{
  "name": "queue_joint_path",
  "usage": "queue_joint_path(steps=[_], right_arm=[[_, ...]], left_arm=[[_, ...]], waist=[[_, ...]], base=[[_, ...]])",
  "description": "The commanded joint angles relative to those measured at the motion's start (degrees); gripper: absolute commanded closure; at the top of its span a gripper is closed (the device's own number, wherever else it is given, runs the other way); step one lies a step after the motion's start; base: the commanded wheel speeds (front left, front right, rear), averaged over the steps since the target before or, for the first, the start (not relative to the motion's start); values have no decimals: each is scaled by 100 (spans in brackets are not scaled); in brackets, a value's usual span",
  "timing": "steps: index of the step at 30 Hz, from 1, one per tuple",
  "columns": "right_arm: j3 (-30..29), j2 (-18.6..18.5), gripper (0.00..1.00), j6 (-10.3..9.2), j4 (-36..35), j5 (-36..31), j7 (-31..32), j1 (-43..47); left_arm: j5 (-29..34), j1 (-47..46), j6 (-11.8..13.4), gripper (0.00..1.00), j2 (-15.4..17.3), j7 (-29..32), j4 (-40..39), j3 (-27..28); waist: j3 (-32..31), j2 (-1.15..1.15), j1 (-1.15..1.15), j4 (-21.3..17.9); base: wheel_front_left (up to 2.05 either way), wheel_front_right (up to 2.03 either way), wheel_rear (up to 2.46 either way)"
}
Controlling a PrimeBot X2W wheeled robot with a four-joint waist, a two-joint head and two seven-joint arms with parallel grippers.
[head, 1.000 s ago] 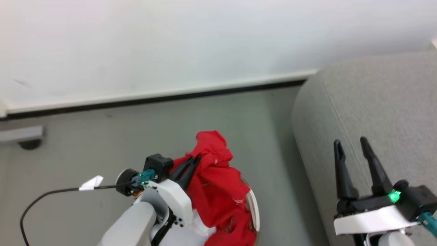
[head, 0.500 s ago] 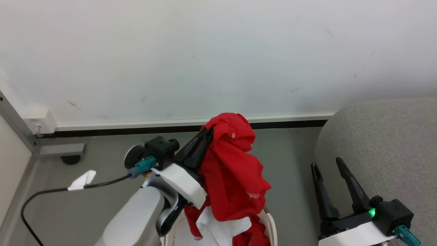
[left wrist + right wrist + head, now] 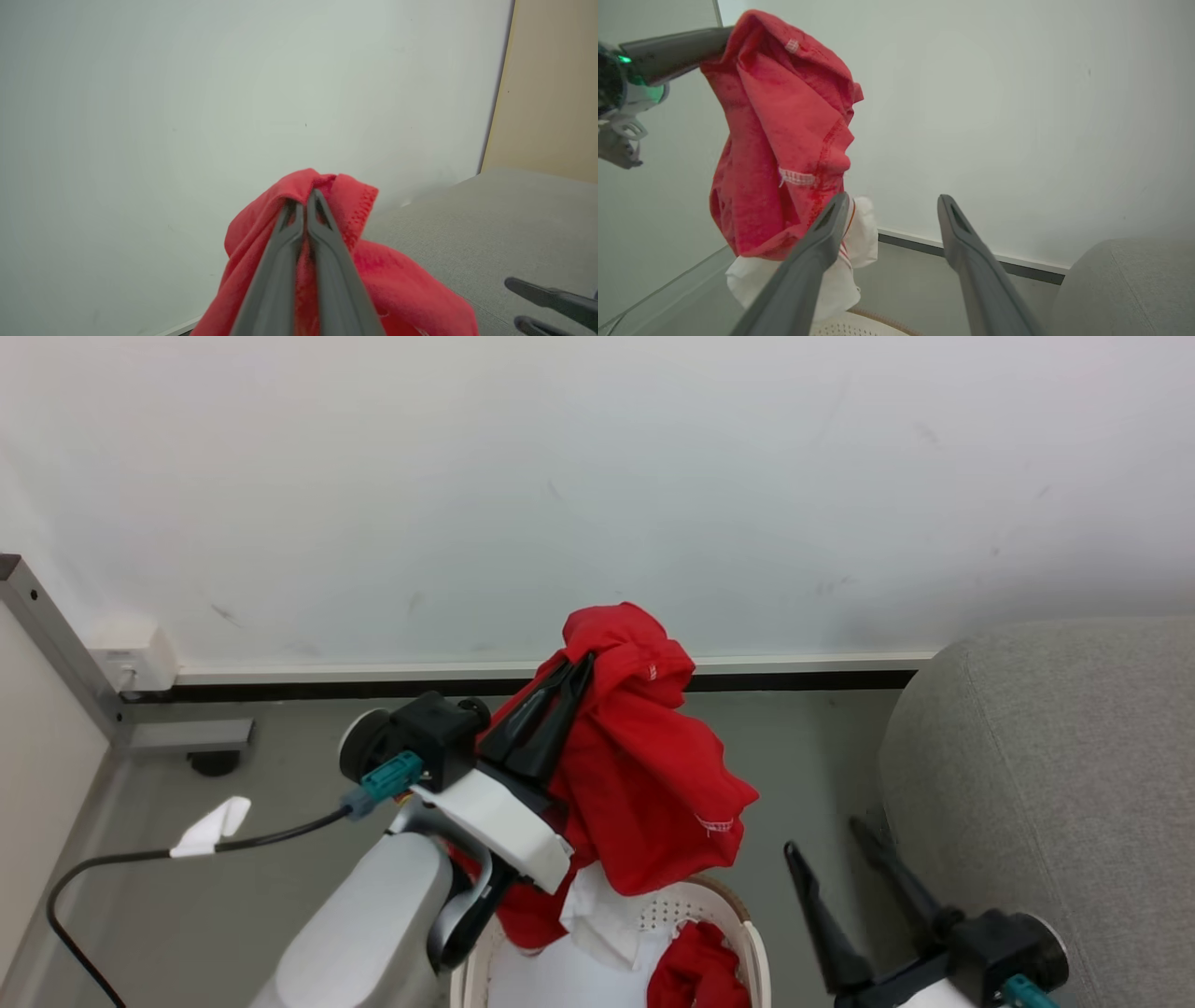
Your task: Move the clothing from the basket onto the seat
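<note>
My left gripper [image 3: 581, 665] is shut on a fold of red clothing [image 3: 653, 775], which hangs down from its fingertips above the basket [image 3: 750, 941]. The garment's white lower end reaches just inside the rim. Another red piece [image 3: 695, 975] lies in the basket. In the left wrist view the shut gripper [image 3: 303, 198] pinches the clothing [image 3: 357, 210], with the grey seat [image 3: 490, 224] beyond. My right gripper [image 3: 826, 835] stands open between the basket and the seat [image 3: 1046, 775], holding nothing. Its wrist view shows the open gripper [image 3: 893, 198], the hanging clothing [image 3: 784, 130] and the seat [image 3: 1125, 284].
A white wall with a dark baseboard [image 3: 794, 679] runs behind. A black cable [image 3: 271, 835] with a white tag trails over the grey floor at the left. A metal post [image 3: 56, 653] and wall box [image 3: 135, 658] stand at the far left.
The head camera has tilted up, showing more wall. My left gripper has raised the red clothing higher out of the basket. The right gripper stays open and sits lower in the view.
</note>
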Motion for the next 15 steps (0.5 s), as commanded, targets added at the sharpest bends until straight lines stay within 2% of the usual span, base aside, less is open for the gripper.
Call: queue_joint_path(steps=[1,10,15], right_arm=[[211,-157,0,-12,199,-55,2,-124],[1506,-500,0,-12,1499,192,2,-854],[1842,-520,0,-12,1990,322,2,-1137]], left_arm=[[-74,-58,-23,100,29,29,-111,-26],[-152,-46,-117,100,-103,187,-568,-305],[-220,14,-171,100,-183,299,-808,-503]], waist=[[19,0,1,22],[52,0,1,233],[47,0,1,447]], base=[[0,0,0],[0,0,0],[0,0,0]])
